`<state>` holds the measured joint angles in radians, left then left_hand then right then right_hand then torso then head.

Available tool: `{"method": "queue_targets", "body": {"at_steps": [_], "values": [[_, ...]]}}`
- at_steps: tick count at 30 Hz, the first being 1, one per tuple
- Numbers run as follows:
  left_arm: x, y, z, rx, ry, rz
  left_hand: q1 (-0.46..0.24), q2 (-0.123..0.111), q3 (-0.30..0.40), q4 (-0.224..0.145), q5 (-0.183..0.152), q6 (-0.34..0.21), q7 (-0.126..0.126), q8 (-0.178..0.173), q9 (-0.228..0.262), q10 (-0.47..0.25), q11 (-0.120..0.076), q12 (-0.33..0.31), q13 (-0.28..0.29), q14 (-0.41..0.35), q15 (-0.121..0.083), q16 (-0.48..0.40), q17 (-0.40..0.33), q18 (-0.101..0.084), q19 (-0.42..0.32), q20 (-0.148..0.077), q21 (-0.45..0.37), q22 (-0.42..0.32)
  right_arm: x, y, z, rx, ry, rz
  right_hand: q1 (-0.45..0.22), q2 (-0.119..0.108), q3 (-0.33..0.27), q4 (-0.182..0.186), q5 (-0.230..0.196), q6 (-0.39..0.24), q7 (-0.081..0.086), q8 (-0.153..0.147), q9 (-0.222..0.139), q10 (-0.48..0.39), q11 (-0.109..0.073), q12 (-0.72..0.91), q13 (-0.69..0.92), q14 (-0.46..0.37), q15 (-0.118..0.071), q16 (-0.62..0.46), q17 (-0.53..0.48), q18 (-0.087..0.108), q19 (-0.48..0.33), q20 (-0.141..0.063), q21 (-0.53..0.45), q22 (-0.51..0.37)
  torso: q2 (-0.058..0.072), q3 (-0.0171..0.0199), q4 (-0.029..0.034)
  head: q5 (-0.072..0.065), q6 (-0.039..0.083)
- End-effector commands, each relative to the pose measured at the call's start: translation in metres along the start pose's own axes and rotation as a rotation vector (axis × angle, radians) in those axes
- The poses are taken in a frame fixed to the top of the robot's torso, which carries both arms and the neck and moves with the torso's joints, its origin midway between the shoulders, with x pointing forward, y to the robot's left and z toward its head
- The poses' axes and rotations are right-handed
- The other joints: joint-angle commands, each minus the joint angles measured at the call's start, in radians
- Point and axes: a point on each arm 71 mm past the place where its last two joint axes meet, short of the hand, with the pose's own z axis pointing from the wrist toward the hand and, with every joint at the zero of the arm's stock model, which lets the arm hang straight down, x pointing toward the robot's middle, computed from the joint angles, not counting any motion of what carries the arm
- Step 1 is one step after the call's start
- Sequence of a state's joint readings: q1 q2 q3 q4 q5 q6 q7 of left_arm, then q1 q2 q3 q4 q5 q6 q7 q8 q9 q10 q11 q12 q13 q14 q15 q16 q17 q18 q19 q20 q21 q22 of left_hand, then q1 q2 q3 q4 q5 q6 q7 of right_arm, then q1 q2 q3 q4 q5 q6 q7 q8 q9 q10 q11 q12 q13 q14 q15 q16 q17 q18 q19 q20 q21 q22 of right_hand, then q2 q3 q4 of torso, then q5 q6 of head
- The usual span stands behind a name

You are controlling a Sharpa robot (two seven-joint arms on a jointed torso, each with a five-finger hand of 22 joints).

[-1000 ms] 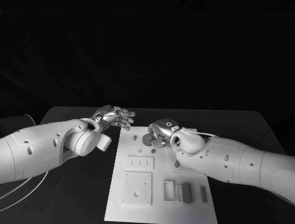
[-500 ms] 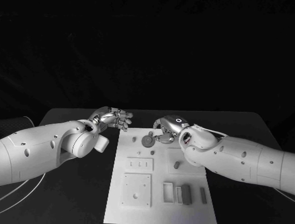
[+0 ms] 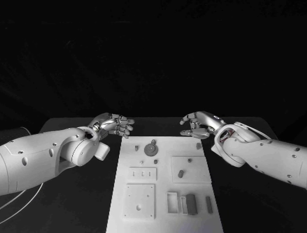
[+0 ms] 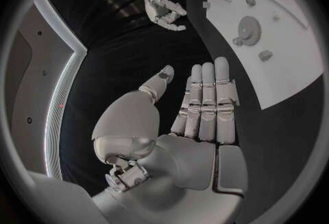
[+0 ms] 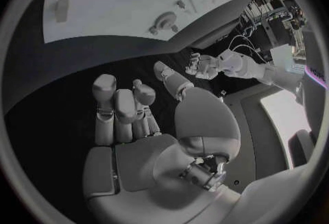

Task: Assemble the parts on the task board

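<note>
The task board lies in the lower middle of the frame on the table. A gear is seated near the board's upper edge, with a peg to its right. A plate with slots is placed lower left of the gear, and a square plate below it. Upright bars are set at the lower right. The left hand is seen above the board's upper left corner, the right hand above its upper right corner.
</note>
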<state>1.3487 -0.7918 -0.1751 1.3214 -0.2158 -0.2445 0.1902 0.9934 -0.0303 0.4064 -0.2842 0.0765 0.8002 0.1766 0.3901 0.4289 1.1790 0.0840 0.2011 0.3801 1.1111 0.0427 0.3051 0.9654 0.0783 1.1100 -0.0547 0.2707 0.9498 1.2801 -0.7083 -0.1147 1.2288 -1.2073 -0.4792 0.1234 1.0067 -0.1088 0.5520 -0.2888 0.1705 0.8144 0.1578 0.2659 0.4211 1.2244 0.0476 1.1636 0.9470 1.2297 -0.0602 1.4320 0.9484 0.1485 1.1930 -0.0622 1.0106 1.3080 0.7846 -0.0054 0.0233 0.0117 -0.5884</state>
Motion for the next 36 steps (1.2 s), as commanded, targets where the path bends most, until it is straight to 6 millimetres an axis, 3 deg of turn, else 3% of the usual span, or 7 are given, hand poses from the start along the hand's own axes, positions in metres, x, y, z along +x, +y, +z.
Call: {"method": "queue_targets", "body": {"at_steps": [1,8,14,16,20,25,36], "values": [[0.0,-0.002,0.0,0.014,-0.001,0.002,0.006,-0.007,0.003,-0.002,0.0,0.0,0.007,-0.005,0.002,-0.003,0.005,-0.005,0.002,0.009,0.001,-0.006,0.001,0.014,0.001,-0.001,-0.003,0.002,-0.009,-0.015,-0.005,-0.05,-0.019,0.109,0.029,-0.003,-0.006,-0.004,0.009,-0.001,0.005,-0.001,0.0,-0.008,0.0,0.003,0.003,-0.009,0.001,0.001,0.002,0.113,-0.01,-0.001,-0.001,0.017,-0.003,0.0087,-0.0111,0.0,0.001],[0.0,-0.002,0.0,0.014,0.002,0.002,0.008,-0.008,0.003,-0.003,0.0,0.0,0.007,-0.005,0.002,-0.003,0.005,-0.005,0.002,0.009,0.001,-0.007,0.002,0.014,0.001,-0.001,-0.004,0.002,-0.024,-0.059,-0.02,0.02,0.005,0.038,0.063,-0.019,-0.021,-0.005,0.009,0.0,0.006,0.001,0.0,-0.014,0.002,0.009,0.009,-0.014,0.003,0.008,0.01,0.113,-0.018,0.001,0.003,0.021,-0.003,0.0162,-0.0176,0.001,-0.001],[-0.001,-0.001,0.001,0.014,0.003,0.002,0.009,-0.009,0.003,-0.003,0.0,0.0,0.007,-0.005,0.003,-0.003,0.005,-0.005,0.002,0.009,0.001,-0.007,0.002,0.014,0.0,-0.001,-0.004,0.002,-0.011,-0.084,-0.032,0.061,0.066,-0.02,0.08,-0.033,-0.031,-0.005,0.007,-0.007,0.003,-0.002,-0.002,-0.021,-0.001,0.009,0.01,-0.026,0.001,0.008,0.007,0.113,-0.028,0.005,0.004,0.021,-0.004,0.0145,-0.0176,-0.005,-0.004],[-0.001,-0.001,0.001,0.014,0.003,0.003,0.009,-0.009,0.003,-0.003,0.0,0.0,0.007,-0.005,0.003,-0.003,0.005,-0.006,0.003,0.009,0.001,-0.008,0.002,0.014,0.0,-0.001,-0.004,0.002,-0.006,-0.089,-0.034,0.07,0.089,-0.033,0.085,-0.037,-0.034,-0.004,0.006,-0.014,0.0,-0.005,-0.003,-0.026,-0.003,0.007,0.01,-0.031,-0.001,0.006,0.007,0.113,-0.034,0.007,0.002,0.021,-0.003,0.0137,-0.015,-0.007,-0.005],[-0.001,-0.001,0.002,0.012,0.003,0.004,0.01,-0.009,0.003,-0.003,0.0,0.001,0.007,-0.005,0.003,-0.003,0.006,-0.006,0.003,0.009,0.001,-0.008,0.002,0.014,0.0,-0.001,-0.004,0.002,0.003,-0.098,-0.037,0.093,0.108,-0.037,0.094,-0.048,-0.044,-0.003,0.0,-0.038,-0.014,-0.013,-0.008,-0.058,-0.017,-0.005,0.011,-0.065,-0.012,-0.001,0.009,0.113,-0.067,0.019,-0.008,0.02,-0.003,0.0144,-0.0136,-0.011,-0.006],[-0.001,-0.001,0.003,0.011,0.003,0.004,0.011,-0.01,0.003,-0.003,0.0,0.0,0.007,-0.006,0.003,-0.004,0.006,-0.006,0.003,0.009,0.001,-0.008,0.003,0.014,0.0,-0.001,-0.005,0.002,0.014,-0.107,-0.039,0.124,0.139,-0.026,0.098,-0.052,-0.046,-0.003,0.011,-0.072,-0.012,-0.024,-0.014,-0.101,-0.015,-0.02,0.012,-0.108,-0.011,-0.015,0.006,0.113,-0.108,0.038,-0.026,0.018,-0.003,0.0123,-0.0146,-0.011,-0.009],[-0.001,0.0,0.003,0.008,0.004,0.004,0.012,-0.01,0.003,-0.003,0.0,-0.001,0.008,-0.007,0.004,-0.004,0.006,-0.007,0.004,0.009,0.001,-0.009,0.003,0.014,0.0,-0.001,-0.005,0.003,0.033,-0.102,-0.038,0.117,0.18,-0.006,0.094,-0.048,-0.052,-0.002,0.011,-0.089,-0.008,-0.026,-0.016,-0.108,-0.011,-0.012,0.019,-0.115,-0.007,-0.007,0.009,0.113,-0.11,0.045,-0.022,0.019,-0.002,0.0098,-0.0156,-0.007,-0.012]]}}
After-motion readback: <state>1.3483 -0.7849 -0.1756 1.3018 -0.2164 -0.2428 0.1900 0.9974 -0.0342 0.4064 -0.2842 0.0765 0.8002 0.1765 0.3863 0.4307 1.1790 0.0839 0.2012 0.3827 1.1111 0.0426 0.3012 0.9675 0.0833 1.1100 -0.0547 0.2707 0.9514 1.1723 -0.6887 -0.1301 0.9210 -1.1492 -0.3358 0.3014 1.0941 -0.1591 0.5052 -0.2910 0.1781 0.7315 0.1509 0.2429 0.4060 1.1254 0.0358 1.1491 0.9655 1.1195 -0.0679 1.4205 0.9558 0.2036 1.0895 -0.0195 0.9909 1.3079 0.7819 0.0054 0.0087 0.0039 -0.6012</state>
